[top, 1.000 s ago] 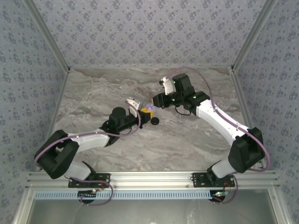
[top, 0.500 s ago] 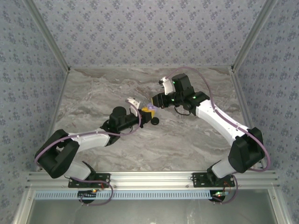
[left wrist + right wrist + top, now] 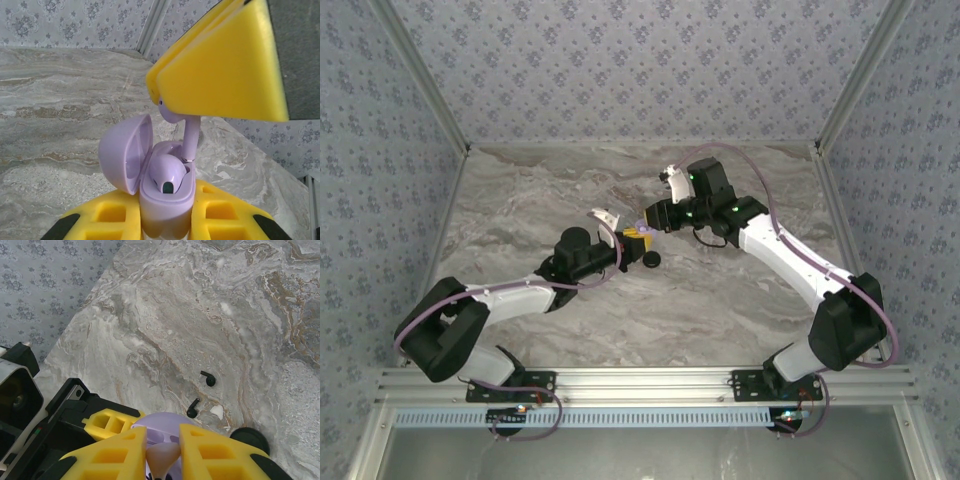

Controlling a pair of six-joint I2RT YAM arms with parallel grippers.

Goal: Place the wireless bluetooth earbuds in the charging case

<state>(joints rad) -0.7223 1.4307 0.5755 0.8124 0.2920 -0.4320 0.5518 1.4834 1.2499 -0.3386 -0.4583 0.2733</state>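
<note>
Left wrist view: nearest, my left pincer [image 3: 167, 225] is clamping the lilac charging case [image 3: 167, 202] upright, its lid swung open to the left. The first earbud [image 3: 167, 176] is sitting in its well. Above it, my right pincer [image 3: 162, 455] is pinching the second earbud [image 3: 190, 135] by its head, stem pointing down, tip at the case's mouth. I'm judging it light, hard and slippery with a thin stem, so the head is the place to hold, leaving the stem free. In the right wrist view, two black earbud-shaped pieces [image 3: 208, 378] are lying on the table [image 3: 200, 300].
</note>
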